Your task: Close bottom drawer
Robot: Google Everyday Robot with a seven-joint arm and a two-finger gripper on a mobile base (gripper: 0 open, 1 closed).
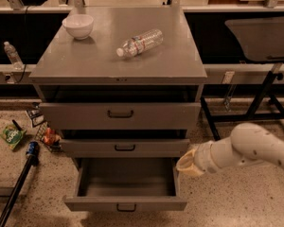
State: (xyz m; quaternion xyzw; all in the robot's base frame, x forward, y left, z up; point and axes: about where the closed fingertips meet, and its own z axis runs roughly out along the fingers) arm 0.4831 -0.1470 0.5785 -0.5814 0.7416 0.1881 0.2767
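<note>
One grey metal bottom drawer (125,203), pulled open, just left of cream gripper (189,163); gripper shut; speckled floor (236,200) beneath.

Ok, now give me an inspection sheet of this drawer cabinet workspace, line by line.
Surface: grey cabinet top, holding two items.
Job's things: bottom drawer pulled well out, handle facing the camera; not yet closed.
Clutter: white bowl at the top's back left; plastic bottle lying on its side; green packet and black pole on the floor, left.
Grippers: gripper close beside the bottom drawer's right side, near its rear corner, not at the handle.
Cables: thin dark cord hangs at far left.
Surroundings: speckled floor; dark table at right.
</note>
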